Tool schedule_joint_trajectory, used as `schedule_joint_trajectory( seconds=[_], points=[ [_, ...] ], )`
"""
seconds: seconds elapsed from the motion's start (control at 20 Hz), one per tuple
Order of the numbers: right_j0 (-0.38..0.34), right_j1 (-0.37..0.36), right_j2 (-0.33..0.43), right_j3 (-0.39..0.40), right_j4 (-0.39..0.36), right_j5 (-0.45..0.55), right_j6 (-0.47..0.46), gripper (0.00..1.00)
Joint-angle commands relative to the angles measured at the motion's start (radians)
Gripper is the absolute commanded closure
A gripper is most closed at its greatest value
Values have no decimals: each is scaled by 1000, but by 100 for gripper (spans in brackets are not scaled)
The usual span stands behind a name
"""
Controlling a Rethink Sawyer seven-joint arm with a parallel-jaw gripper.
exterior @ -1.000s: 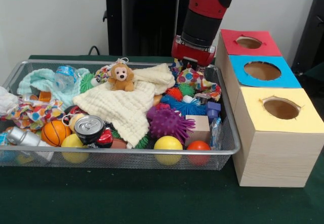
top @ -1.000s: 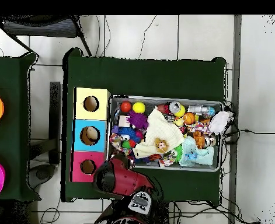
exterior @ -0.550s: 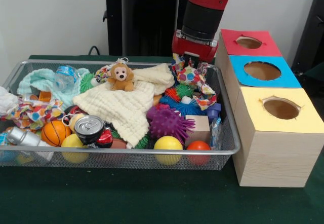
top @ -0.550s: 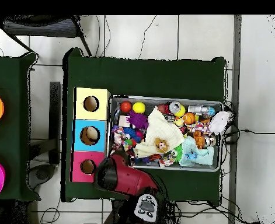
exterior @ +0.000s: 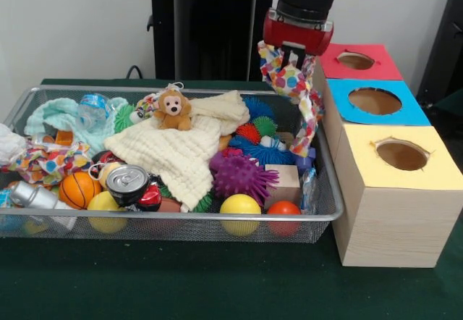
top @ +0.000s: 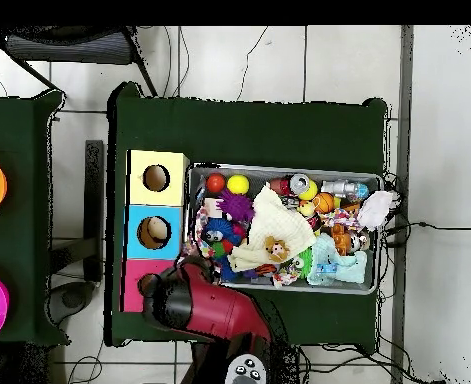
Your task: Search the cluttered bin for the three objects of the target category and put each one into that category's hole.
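Note:
My gripper (exterior: 292,49) is shut on the top end of a colourful polka-dot cloth (exterior: 298,88), above the right end of the wire bin (exterior: 181,217). The cloth hangs in a long strip, its lower end reaching down among the toys by the bin's right wall. Right beside it stands the row of boxes with a red hole (exterior: 355,60), a blue hole (exterior: 375,100) and a yellow hole (exterior: 401,155). In the overhead view the arm (top: 194,305) covers the gripper and part of the red box (top: 135,283). A second polka-dot cloth (exterior: 43,162) lies at the bin's left end.
The bin holds a cream cloth (exterior: 177,150) with a monkey plush (exterior: 173,110) on it, a purple spiky ball (exterior: 241,176), a can (exterior: 127,181), a small basketball (exterior: 78,188), yellow (exterior: 240,208) and red (exterior: 283,210) balls, a teal cloth (exterior: 61,114) and a bottle (exterior: 92,108).
The gripper has risen out of the bin's right end and moved toward the boxes, pulling the polka-dot cloth up so it now hangs free.

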Motion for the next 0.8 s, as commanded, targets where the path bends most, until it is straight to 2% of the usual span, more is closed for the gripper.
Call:
schedule_joint_trajectory(
  seconds=[0.05,0.2,0.35,0.5,0.65,0.8],
  points=[
    [-26,-86,89,-71,61,75,201,100],
    [-55,-112,137,-59,76,46,203,100],
    [-70,-112,183,-64,79,-39,214,100],
    [-32,-107,155,-92,84,-99,234,100],
    [14,-103,119,-122,108,-74,240,100],
    [24,-97,121,-120,131,-61,253,100]
  ],
)
